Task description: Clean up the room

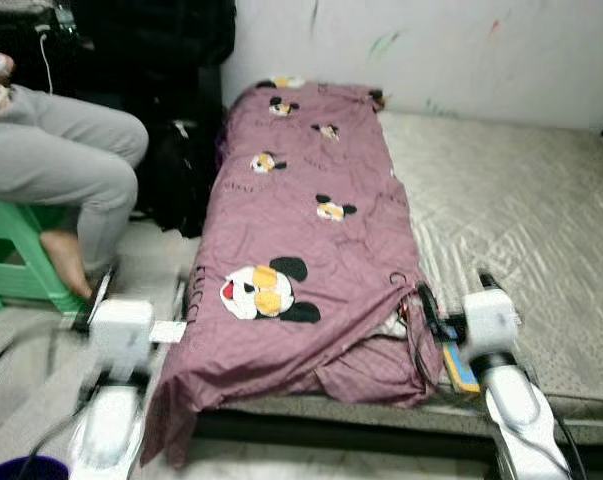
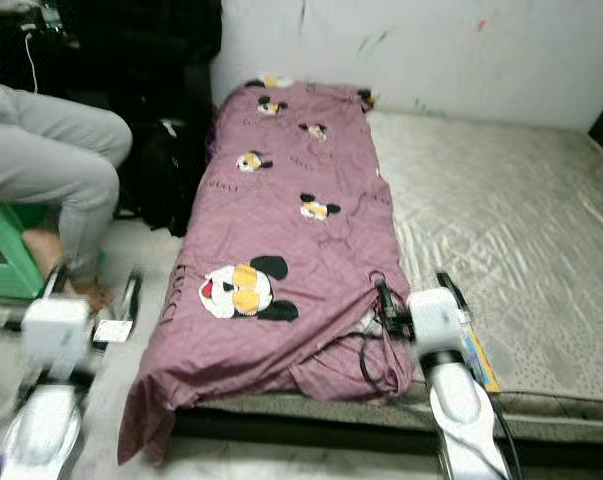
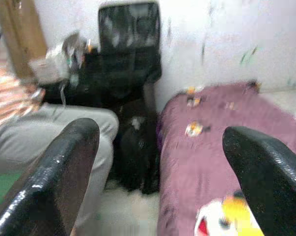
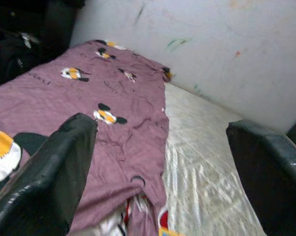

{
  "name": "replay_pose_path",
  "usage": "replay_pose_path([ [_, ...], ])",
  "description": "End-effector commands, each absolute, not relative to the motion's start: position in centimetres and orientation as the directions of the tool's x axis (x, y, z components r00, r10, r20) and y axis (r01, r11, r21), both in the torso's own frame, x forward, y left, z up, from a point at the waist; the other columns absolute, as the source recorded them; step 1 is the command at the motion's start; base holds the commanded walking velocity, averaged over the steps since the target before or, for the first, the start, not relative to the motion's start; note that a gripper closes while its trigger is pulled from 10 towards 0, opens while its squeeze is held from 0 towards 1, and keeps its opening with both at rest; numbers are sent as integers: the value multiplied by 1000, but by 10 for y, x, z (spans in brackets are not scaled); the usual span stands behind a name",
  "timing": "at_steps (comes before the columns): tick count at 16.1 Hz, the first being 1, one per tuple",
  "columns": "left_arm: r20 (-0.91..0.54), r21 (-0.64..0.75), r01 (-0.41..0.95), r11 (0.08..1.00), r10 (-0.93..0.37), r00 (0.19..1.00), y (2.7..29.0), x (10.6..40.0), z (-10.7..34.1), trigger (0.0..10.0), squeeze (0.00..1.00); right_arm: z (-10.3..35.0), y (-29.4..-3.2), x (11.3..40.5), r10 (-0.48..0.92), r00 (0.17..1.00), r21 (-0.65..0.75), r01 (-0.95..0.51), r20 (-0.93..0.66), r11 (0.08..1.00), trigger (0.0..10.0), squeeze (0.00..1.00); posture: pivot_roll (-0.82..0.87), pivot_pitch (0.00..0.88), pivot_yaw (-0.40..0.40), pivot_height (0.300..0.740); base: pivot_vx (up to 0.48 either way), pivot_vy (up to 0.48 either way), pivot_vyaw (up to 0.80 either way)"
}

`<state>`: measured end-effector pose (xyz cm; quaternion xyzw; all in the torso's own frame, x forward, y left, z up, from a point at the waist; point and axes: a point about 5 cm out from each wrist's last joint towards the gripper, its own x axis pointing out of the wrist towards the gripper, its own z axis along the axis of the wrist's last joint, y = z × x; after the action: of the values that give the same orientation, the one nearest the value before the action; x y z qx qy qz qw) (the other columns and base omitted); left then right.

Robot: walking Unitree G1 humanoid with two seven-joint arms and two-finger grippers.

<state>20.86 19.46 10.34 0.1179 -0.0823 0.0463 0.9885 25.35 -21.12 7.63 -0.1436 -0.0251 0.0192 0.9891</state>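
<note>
Blanket (image 1: 291,230), a mauve sheet printed with cartoon mice, runs up the centre of the left eye frame from the lower middle to the wall at the top, covering the left strip of the mattress (image 1: 511,210) and leaving the pale bare part open on the right. Its near end is bunched and sags over the mattress edge at lower centre, which I judge is why both arms are raised toward that end: the loose corner is the natural place to take hold for straightening or folding.

The right gripper (image 1: 451,298) sits at lower right of the frame, just beside the rumpled corner, with its fingers (image 4: 49,172) spread wide apart and nothing between them; in its wrist view the cloth lies ahead of the open gap. A small blue and yellow object (image 1: 461,370) lies on the mattress edge right beside that arm; what it is cannot be told.

The left gripper (image 1: 141,302) is at lower left, over the floor beside the bed and blurred. Its fingers (image 3: 54,177) are likewise held wide, empty, aimed along the bed's left side.

A person (image 1: 51,170) in grey trousers sits on a green stool (image 1: 16,250) at upper left, near a dark bag (image 1: 176,175) against the bed
</note>
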Motion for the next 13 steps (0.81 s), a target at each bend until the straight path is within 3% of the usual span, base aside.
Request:
replay_pose_path([
  [1, 131, 241, -106, 965, 76, 988, 194, 196, 97, 10000, 0, 63, -213, 238, 40, 999, -243, -47, -33, 969, 10000, 0, -9, 4, -77, 740, 0, 0, 0],
  [5, 122, 271, -79, 959, 47, 991, 193, 198, 104, 10000, 0, 61, -222, 224, 27, 995, -185, -44, -94, 982, 10000, 0, -47, 26, -40, 740, 0, 0, 0],
  [11, 122, 230, 3, 973, -31, 992, 174, 206, 115, 10000, 0, 81, -211, 236, 73, 995, -115, -80, -67, 990, 10000, 0, -78, 59, -41, 740, 0, 0, 0],
  [13, 109, 211, 24, 977, -48, 993, 168, 208, 114, 10000, 0, 84, -197, 238, 129, 990, -122, -136, -63, 983, 10000, 0, -79, 78, -63, 740, 0, 0, 0],
])
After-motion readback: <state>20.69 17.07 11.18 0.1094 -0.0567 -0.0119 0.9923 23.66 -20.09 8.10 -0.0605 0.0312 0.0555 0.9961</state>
